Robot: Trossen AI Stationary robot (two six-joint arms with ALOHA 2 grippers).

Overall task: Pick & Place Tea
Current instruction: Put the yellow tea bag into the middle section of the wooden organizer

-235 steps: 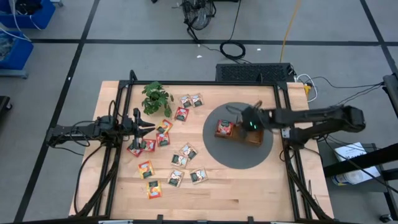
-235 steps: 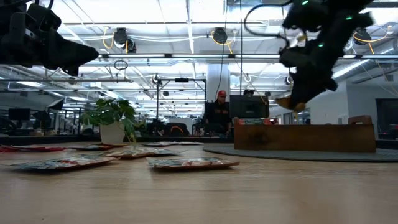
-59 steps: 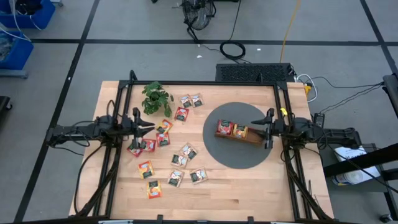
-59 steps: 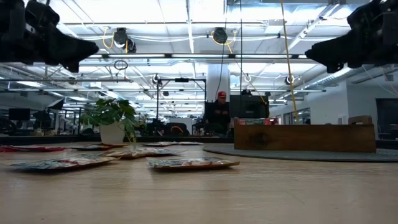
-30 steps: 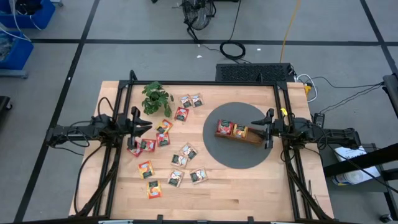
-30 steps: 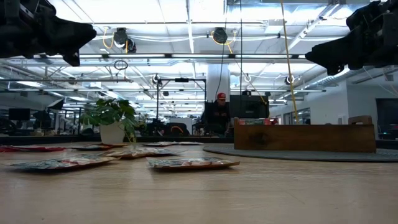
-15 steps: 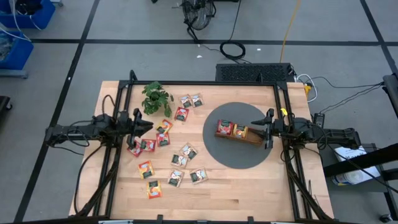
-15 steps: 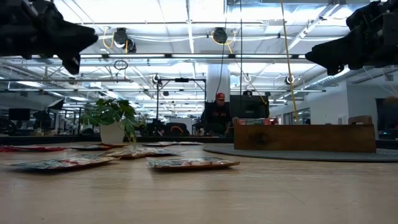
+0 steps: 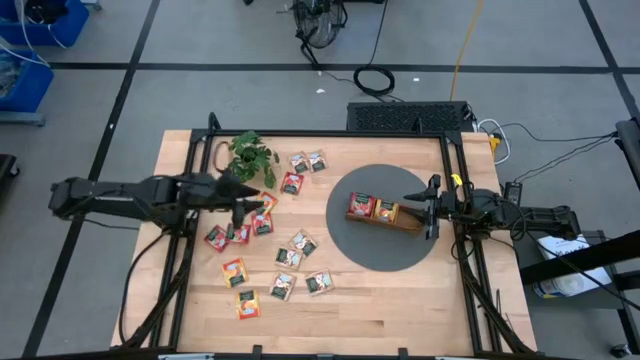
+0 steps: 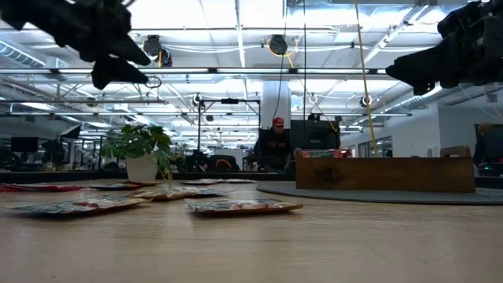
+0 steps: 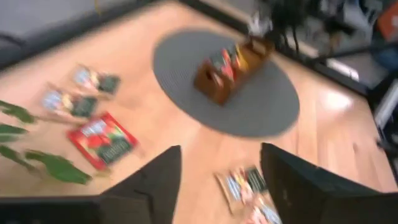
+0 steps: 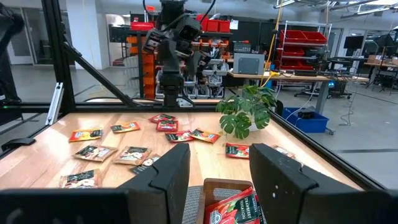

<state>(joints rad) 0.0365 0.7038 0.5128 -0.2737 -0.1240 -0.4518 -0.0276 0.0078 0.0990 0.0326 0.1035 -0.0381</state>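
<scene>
Several small tea sachets (image 9: 291,183) lie flat on the left half of the wooden table, printed red, orange-yellow or white-green. The brown wooden tray (image 9: 405,222) stands on a round grey mat (image 9: 385,250) and holds a red sachet (image 9: 360,206) and an orange-yellow one (image 9: 386,211). My left gripper (image 9: 252,203) is open and empty, above the sachets near the plant (image 9: 250,155). In the left wrist view (image 11: 217,152) a red sachet (image 11: 102,138) lies ahead of it. My right gripper (image 9: 430,208) is open and empty, held above the tray's right end (image 12: 230,199).
Black frame rails run along the table's left (image 9: 190,170) and right (image 9: 455,160) sides. The potted plant stands at the far left. More sachets lie toward the near edge (image 9: 246,303). A person stands in the room beyond the table (image 10: 277,141).
My left gripper has reached out from the table's left edge toward the right, over the sachets beside the plant, and has tipped downward. It is opening. The tray and the sachets on the table have kept still; my right arm has put the orange-yellow sachet in the tray, risen and opened its gripper.
</scene>
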